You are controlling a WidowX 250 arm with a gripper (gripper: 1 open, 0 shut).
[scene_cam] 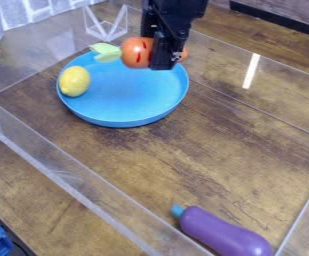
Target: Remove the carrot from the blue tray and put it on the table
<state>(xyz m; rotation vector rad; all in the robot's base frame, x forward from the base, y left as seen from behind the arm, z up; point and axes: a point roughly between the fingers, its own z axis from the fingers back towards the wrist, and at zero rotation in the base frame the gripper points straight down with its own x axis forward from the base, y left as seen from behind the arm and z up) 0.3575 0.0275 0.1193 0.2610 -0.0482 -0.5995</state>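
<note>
The orange carrot (135,52) hangs in the air above the far rim of the blue tray (130,102), its light green top pointing left. My gripper (150,53) comes down from the top of the view and is shut on the carrot's right end. The round blue tray sits on the dark wood table (210,150) at the upper left, with a yellow lemon (74,81) still lying in its left part.
A purple eggplant (225,234) lies near the front right edge. Clear plastic walls (43,165) bound the table on the left and front. Bare wood stretches between the tray and the eggplant.
</note>
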